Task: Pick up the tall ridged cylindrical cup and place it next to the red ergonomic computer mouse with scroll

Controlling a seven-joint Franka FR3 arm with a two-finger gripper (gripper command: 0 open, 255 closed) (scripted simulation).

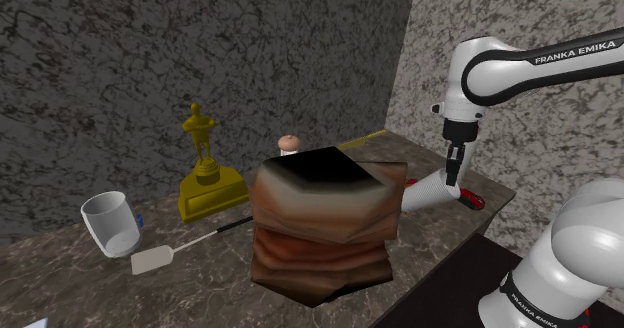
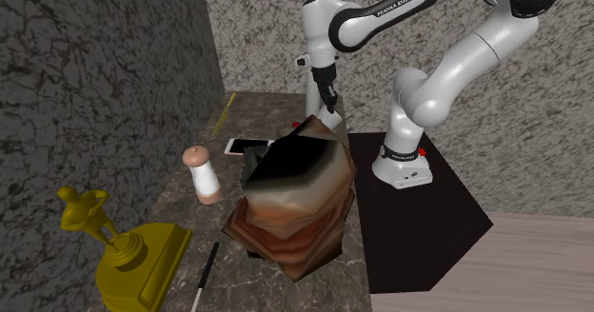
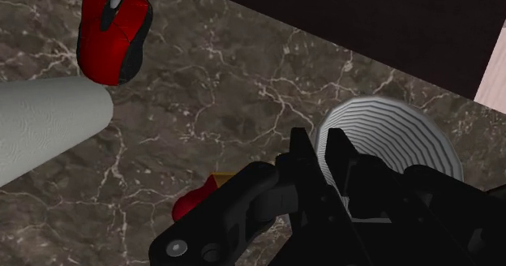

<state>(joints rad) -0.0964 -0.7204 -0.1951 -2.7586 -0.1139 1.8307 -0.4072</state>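
Now pincer (image 3: 319, 149) clamped on ridged cup (image 3: 397, 139) rim, 1 finger in, 1 out.

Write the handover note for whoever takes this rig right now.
Claw: shut on the cup, clasping its rim wall.
Cup: mouth up under the claw, by the counter edge; lifted or not, cannot tell.
Mouse: on the counter, apart from the cup, past the end of a white cylinder.
Done: grasp.
Left: carry the cup over, set it beside the mouse, release.
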